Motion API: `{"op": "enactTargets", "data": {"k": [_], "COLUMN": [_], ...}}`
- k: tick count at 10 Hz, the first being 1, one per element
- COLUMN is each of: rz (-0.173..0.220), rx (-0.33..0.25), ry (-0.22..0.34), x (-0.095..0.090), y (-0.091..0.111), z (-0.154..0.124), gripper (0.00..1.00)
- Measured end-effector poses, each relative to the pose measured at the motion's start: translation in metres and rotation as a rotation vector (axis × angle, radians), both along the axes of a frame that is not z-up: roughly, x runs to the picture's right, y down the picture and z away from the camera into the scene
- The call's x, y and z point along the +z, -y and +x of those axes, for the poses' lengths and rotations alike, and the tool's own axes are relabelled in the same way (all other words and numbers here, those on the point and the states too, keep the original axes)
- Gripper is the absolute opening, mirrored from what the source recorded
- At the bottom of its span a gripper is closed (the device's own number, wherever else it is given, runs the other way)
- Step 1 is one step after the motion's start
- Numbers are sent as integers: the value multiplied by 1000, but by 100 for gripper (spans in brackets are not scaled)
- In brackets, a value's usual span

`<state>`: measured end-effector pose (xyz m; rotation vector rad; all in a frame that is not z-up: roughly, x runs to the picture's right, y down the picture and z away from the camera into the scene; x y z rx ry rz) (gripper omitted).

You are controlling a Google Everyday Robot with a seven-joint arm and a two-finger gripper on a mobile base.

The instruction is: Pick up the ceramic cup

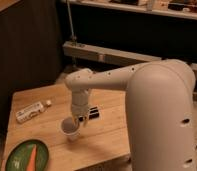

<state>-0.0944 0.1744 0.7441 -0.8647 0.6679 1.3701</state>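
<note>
The ceramic cup (69, 129) is small, plain white and greyish inside. It stands upright on the wooden table (109, 135), towards the front left. My gripper (78, 120) hangs down from the white arm (117, 80), right at the cup's right rim and just above it. The gripper's lower end overlaps the cup's far rim, and I cannot tell whether it touches the cup.
A white bottle lies at the table's left, with a small white cap on it. A green plate (19, 159) holding a carrot (33, 156) sits at the front left corner. A metal rail (107, 54) runs behind the table.
</note>
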Motion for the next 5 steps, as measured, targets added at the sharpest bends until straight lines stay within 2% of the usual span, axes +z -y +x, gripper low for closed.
{"op": "enactTargets", "data": {"k": [2,3,5], "rz": [0,19,69], "rx": [1,3,2], "ry": [4,18,44], "x": [-1,-9,-28], "y": [3,9,25], "z": [3,3,2], "gripper": [4,0,0]}}
